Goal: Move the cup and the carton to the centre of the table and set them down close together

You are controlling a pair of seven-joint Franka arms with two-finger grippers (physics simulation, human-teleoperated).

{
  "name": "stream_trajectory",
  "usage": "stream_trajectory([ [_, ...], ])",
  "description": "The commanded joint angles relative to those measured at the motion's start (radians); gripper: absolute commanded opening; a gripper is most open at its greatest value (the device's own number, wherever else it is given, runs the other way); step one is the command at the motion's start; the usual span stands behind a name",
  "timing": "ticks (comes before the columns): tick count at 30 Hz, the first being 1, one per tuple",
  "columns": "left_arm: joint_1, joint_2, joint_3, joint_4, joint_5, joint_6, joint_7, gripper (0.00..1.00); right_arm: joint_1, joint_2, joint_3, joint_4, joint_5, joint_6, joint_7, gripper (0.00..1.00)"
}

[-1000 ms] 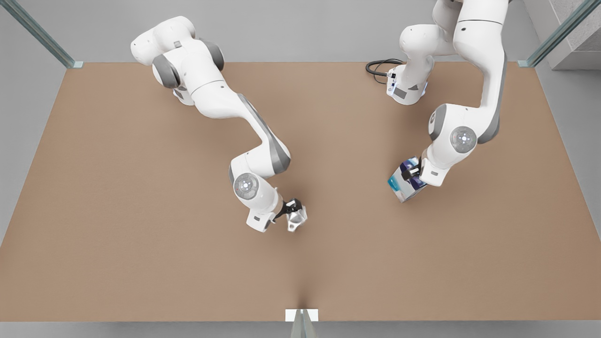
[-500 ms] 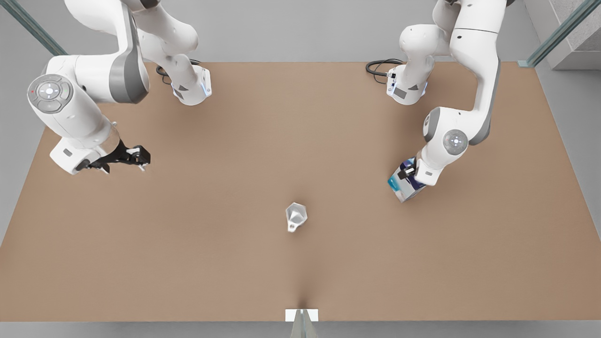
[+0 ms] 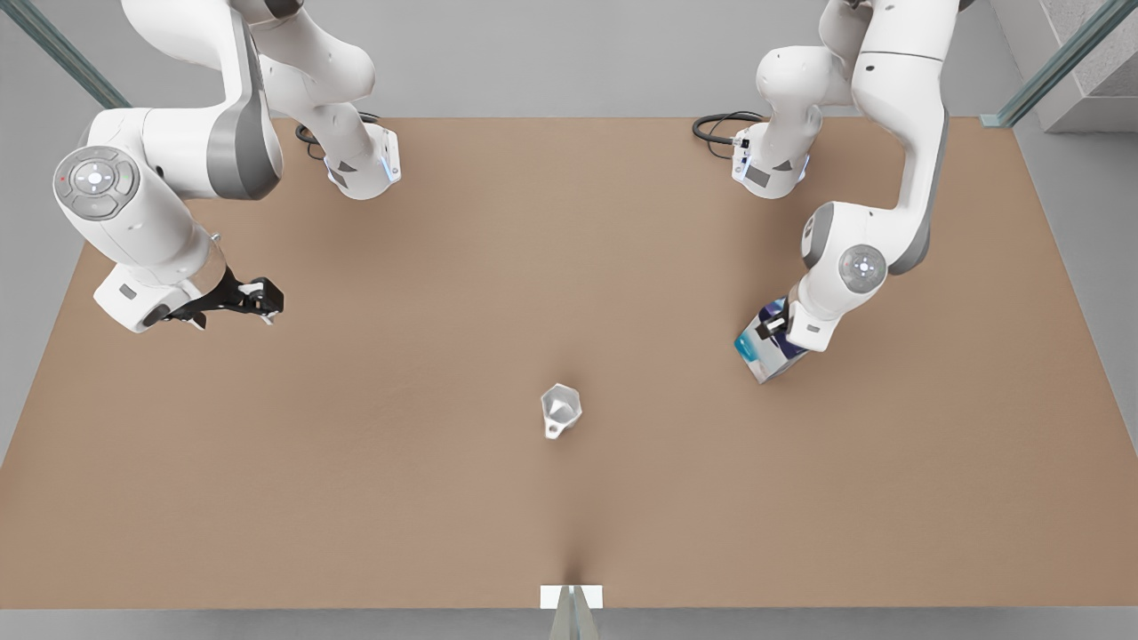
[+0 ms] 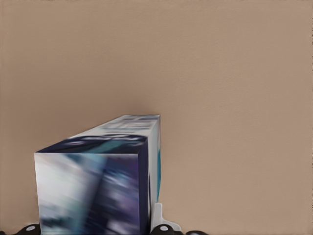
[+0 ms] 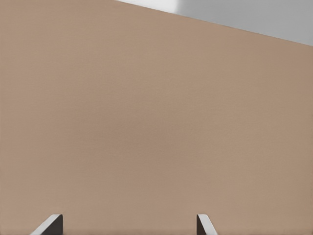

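The cup (image 3: 560, 410) stands alone near the middle of the table (image 3: 356, 498). The left gripper (image 3: 772, 327) grips the carton (image 3: 763, 348) on the front view's right, well apart from it. The right gripper (image 3: 263, 298) hangs spread wide and empty at the front view's left
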Motion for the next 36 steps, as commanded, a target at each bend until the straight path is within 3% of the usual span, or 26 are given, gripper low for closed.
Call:
stream_trajectory([
  [1, 0.000, -0.002, 0.000, 0.000, -0.003, 0.000, 0.000, 0.70, 0.000, 0.000, 0.002, 0.000, 0.000, 0.000, 0.000, 1.00],
  [9, -0.012, -0.008, -0.002, 0.017, -0.005, -0.009, -0.063, 0.69, 0.000, 0.000, 0.000, 0.000, 0.000, 0.000, 0.000, 1.00],
  [14, -0.032, -0.013, -0.003, 0.098, -0.006, -0.095, -0.139, 0.69, -0.002, 0.001, 0.000, 0.000, 0.000, 0.000, 0.000, 1.00],
  [18, -0.157, 0.003, -0.009, 0.268, -0.003, -0.150, -0.420, 0.70, -0.002, 0.001, 0.000, 0.000, 0.000, 0.000, 0.000, 1.00],
  [22, -0.221, 0.105, -0.089, 0.393, 0.012, -0.140, -0.578, 0.71, -0.003, 0.001, 0.000, 0.000, 0.000, 0.000, 0.000, 1.00],
  [25, -0.224, 0.285, -0.195, 0.591, 0.150, -0.140, -0.778, 0.71, -0.003, 0.001, 0.000, 0.000, 0.000, 0.000, 0.000, 1.00],
  [36, -0.371, 0.363, -0.212, 0.653, 0.146, -0.137, -1.008, 0.71, -0.008, 0.003, 0.000, 0.000, 0.000, 0.002, 0.000, 1.00],
])
